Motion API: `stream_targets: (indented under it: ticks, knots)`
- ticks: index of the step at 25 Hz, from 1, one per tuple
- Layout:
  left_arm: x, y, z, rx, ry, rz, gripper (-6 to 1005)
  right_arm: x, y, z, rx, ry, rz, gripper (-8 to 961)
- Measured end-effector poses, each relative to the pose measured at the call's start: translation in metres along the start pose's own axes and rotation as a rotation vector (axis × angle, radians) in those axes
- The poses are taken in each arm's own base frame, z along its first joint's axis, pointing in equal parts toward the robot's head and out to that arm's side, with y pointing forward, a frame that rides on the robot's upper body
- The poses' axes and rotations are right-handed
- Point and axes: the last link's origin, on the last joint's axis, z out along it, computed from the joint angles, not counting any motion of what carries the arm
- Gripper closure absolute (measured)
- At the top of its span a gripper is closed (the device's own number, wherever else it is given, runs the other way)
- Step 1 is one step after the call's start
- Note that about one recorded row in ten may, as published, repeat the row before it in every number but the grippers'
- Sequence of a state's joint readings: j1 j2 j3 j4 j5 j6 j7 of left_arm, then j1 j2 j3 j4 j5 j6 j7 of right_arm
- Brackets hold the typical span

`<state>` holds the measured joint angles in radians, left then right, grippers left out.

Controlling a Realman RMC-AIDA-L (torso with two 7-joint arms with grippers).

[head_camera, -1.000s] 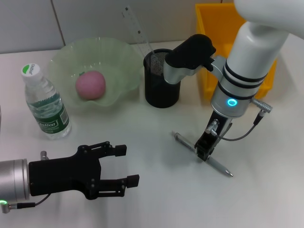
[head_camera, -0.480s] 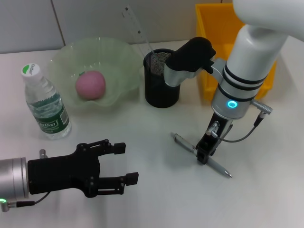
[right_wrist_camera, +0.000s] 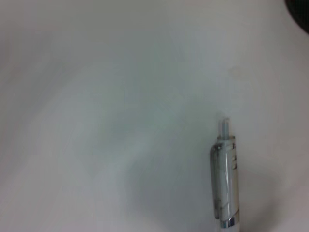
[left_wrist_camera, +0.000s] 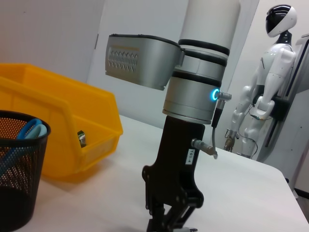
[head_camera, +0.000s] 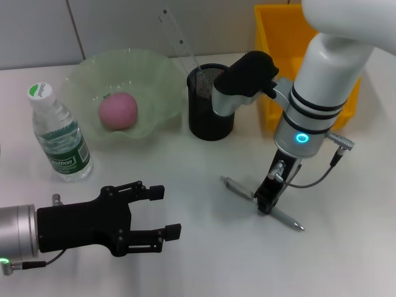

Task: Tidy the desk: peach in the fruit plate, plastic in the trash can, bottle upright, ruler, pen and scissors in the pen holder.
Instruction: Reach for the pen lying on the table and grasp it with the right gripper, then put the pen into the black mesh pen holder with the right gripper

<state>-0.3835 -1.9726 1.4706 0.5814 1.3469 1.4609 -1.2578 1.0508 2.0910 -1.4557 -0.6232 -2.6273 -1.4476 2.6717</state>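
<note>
**Right gripper down on the pen**

The right gripper (head_camera: 266, 203) points straight down at the white desk (head_camera: 204, 260), its fingers at the middle of the silver pen (head_camera: 262, 202), which lies diagonally on the surface — the fingers look pinched on the barrel, though the contact itself is hard to make out. The right wrist view shows only the pen's clip end (right_wrist_camera: 225, 183) against the bare desk.

The left gripper (head_camera: 166, 213) hovers low near the front edge, well apart from the pen, fingers spread wide.

Behind the pen stands the black mesh pen holder (head_camera: 211, 104), with the clear ruler (head_camera: 176, 37) leaning out of it and blue scissors handles (left_wrist_camera: 29, 131) inside. The peach (head_camera: 117, 111) sits in the green fruit plate (head_camera: 151, 71) — the bottle (head_camera: 58, 135) stands upright beside it. The yellow bin (head_camera: 277, 37) is just past the holder.
</note>
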Motion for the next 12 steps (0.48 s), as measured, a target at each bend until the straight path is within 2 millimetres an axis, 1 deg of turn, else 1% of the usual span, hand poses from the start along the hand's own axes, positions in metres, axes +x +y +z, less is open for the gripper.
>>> stream_targets:
  ticks: [6,12]
  knots:
    - [0.0,0.0,0.0,0.001,0.001,0.0,137,-0.002,0.003,-0.005,-0.029,-0.023,-0.013,830]
    - [0.0,0.0,-0.001,0.007,0.007,0.0,137,-0.002,-0.002,-0.024,-0.041,-0.142,-0.018,830]
